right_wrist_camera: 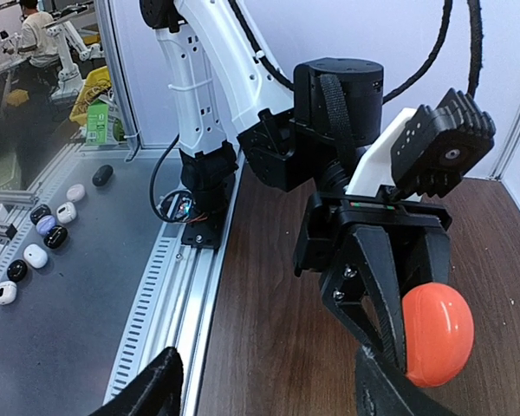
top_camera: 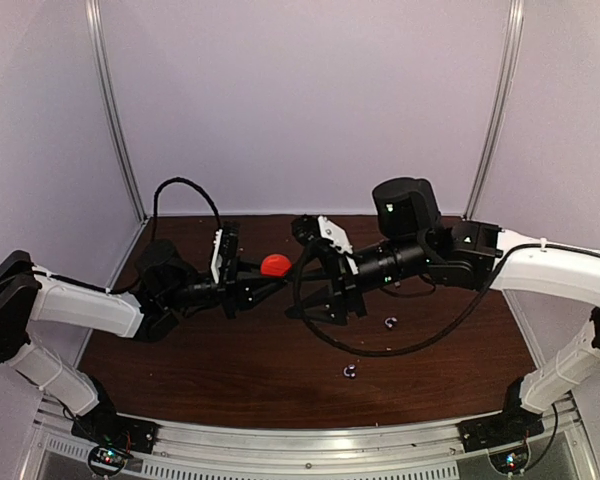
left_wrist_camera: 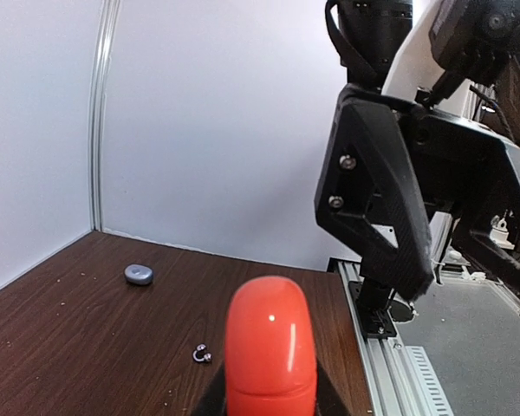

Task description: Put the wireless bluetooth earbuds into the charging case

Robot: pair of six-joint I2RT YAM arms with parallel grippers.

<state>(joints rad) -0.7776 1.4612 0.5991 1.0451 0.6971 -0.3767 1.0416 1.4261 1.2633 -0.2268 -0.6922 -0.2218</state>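
Red case (top_camera: pixel 275 265) aloft, earbuds (top_camera: pixel 390 322) on table (top_camera: pixel 200 360)
Clenched on it is the left end effector (top_camera: pixel 270 275); the right end effector (top_camera: pixel 302 285) gapes just beside. Both earbuds lie loose, well below. A clumsy pry could twist the case free and drop it.

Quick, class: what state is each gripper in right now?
The left gripper: closed on the red case.
The right gripper: open, holding nothing.

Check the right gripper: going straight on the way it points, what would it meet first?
Probably the red case held by the left gripper, just ahead and slightly off-centre; depth is unclear.
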